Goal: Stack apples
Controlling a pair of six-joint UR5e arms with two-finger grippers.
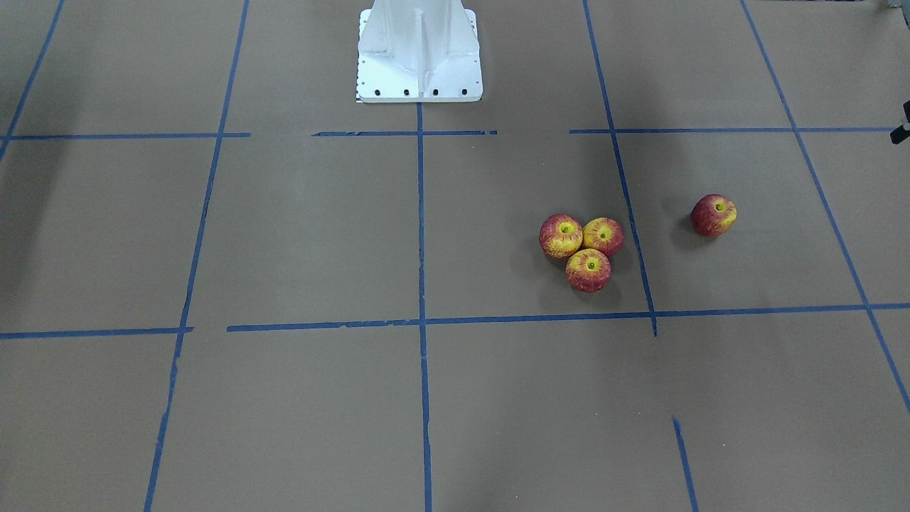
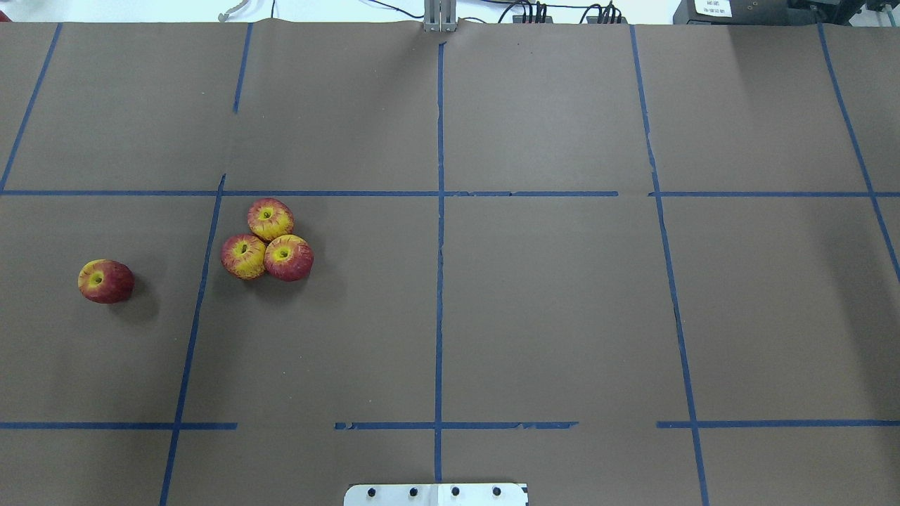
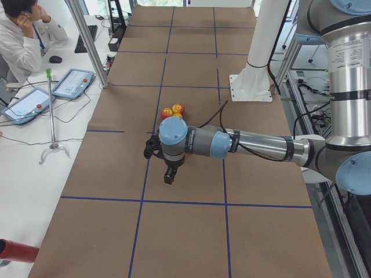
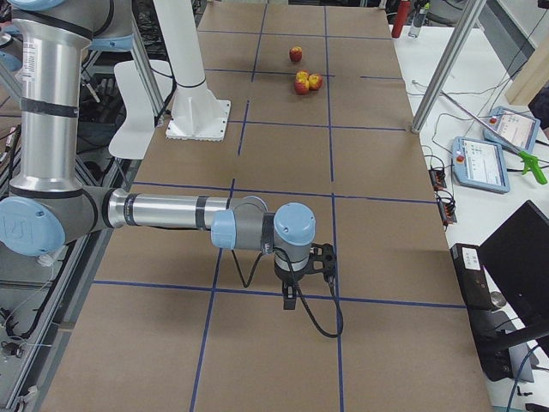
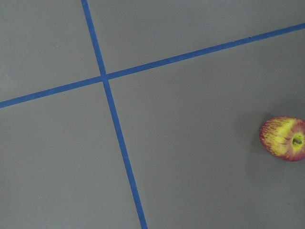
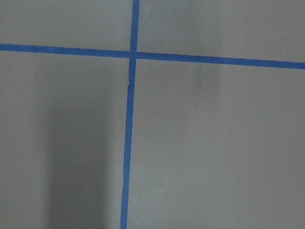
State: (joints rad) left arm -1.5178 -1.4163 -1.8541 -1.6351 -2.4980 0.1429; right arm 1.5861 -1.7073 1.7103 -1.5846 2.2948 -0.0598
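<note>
Three apples (image 1: 561,235) (image 1: 603,236) (image 1: 588,270) sit touching in a cluster on the brown table, stems up; they also show in the overhead view (image 2: 271,219). A fourth apple (image 1: 713,215) lies alone toward the table's left end, also in the overhead view (image 2: 105,281) and at the right edge of the left wrist view (image 5: 283,139). My left gripper (image 3: 168,175) hangs above the table near the lone apple. My right gripper (image 4: 290,299) hangs over the far right part of the table, away from all apples. I cannot tell whether either is open or shut.
The table is covered in brown paper with a blue tape grid (image 2: 439,281). The white post (image 1: 419,53) stands at the middle of the robot's edge. Operators' tablets (image 3: 72,83) and a person (image 3: 26,29) are beside the far edge.
</note>
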